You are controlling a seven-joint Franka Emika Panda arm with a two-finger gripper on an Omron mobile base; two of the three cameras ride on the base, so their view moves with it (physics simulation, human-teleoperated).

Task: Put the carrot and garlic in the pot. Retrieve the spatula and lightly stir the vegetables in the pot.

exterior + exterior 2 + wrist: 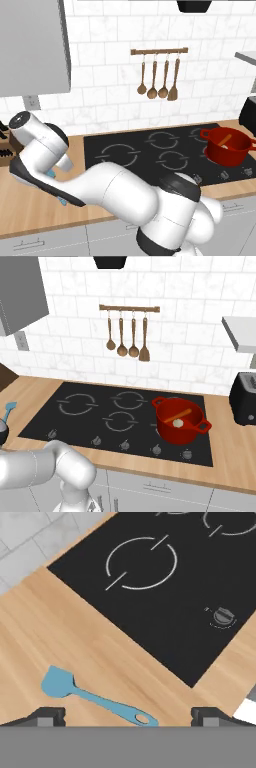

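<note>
Carrot (179,417) and garlic (177,424) sit inside the pot (167,428), so loading looks done. Gripper (128,716) hovers spread wide above the spatula (90,695), flat on the counter (45,632) beside the cooktop (165,587), lining up the pickup.

You see light-blue spatula (90,697) on pale wood-grain counter (60,632). At 1 o'clock, black cooktop (165,587) with white ring markings. Bright red pot (178,421) holds orange carrot (180,416) and whitish garlic (177,424). Brown wooden utensils (127,336) hang on white marbled tiles (190,336).
</note>
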